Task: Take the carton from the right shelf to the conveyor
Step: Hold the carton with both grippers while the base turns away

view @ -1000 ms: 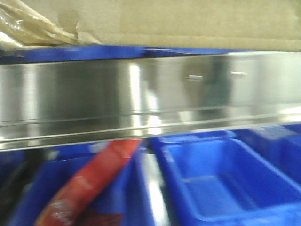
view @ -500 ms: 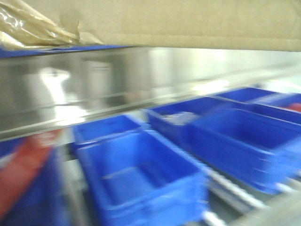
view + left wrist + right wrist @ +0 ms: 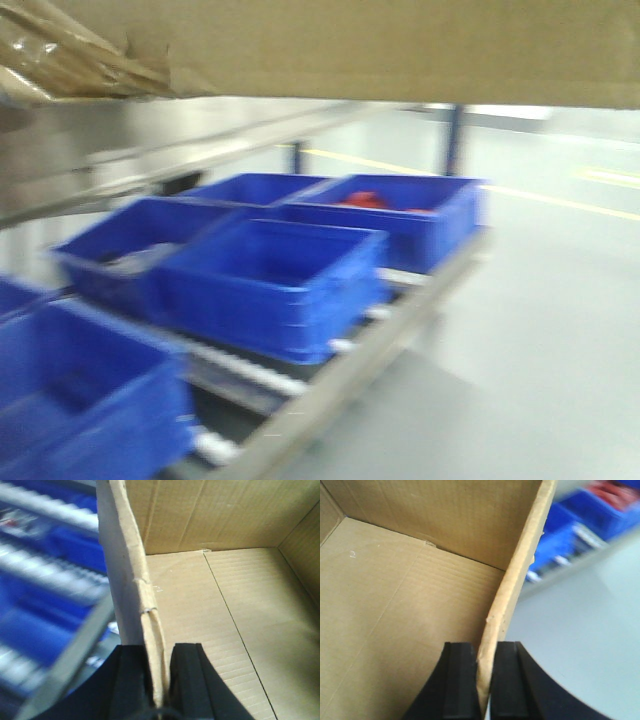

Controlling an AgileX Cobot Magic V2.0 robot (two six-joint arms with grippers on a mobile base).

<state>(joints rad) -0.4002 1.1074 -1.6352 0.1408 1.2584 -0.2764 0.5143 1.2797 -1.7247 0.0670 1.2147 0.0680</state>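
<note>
Carton [image 3: 380,50]: spans the top edge of the front view, above the shelf [image 3: 345,378], which runs diagonally through the lower left and carries blue bins [image 3: 270,280]. This view is blurred.

Left hand [image 3: 159,680]: bottom centre of its wrist view, clamped on the carton's left wall, with the carton interior to the right.

Right hand [image 3: 483,680]: bottom centre of its wrist view, clamped on the right wall, with the interior to the left.

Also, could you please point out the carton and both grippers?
carton [image 3: 400,50]: front view, side wall.
left gripper [image 3: 159,655]: left wrist view, between fingertips.
right gripper [image 3: 484,652]: right wrist view, between fingertips.
</note>
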